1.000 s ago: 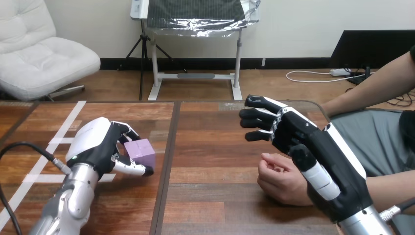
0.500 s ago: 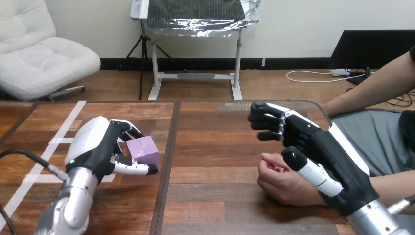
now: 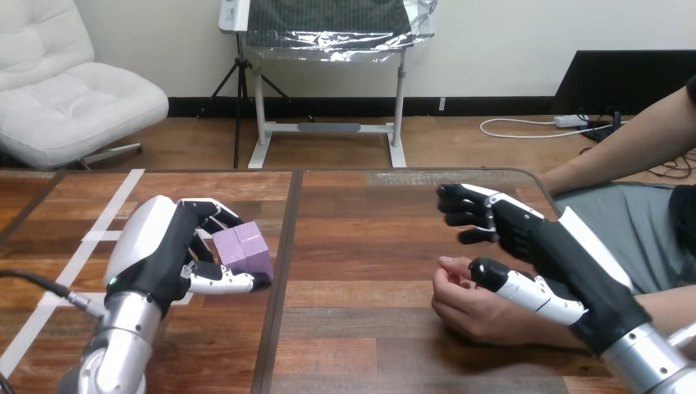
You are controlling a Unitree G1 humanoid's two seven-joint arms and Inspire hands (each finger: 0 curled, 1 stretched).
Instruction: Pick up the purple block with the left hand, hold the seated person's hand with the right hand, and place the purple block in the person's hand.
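A pale purple block (image 3: 243,249) sits in my left hand (image 3: 160,250), whose fingers curl over its top while the thumb wraps under its front edge. The block is just above the table at centre left. The person's hand (image 3: 476,308) rests on the table at the right, loosely closed with its fingers curled in. My right hand (image 3: 533,246) hovers over it, open, fingers reaching left above the person's knuckles and the thumb lying along the back of their hand in the view. I cannot tell whether the thumb touches it.
White tape strips (image 3: 90,238) mark the wooden table's left side. A dark seam (image 3: 283,246) runs down the table between the two halves. The person's other forearm (image 3: 624,152) crosses the far right above the table's edge.
My left hand has carried the purple block slightly right and up. My right hand has drawn back to the right and lowered closer over the person's hand, which has stayed still.
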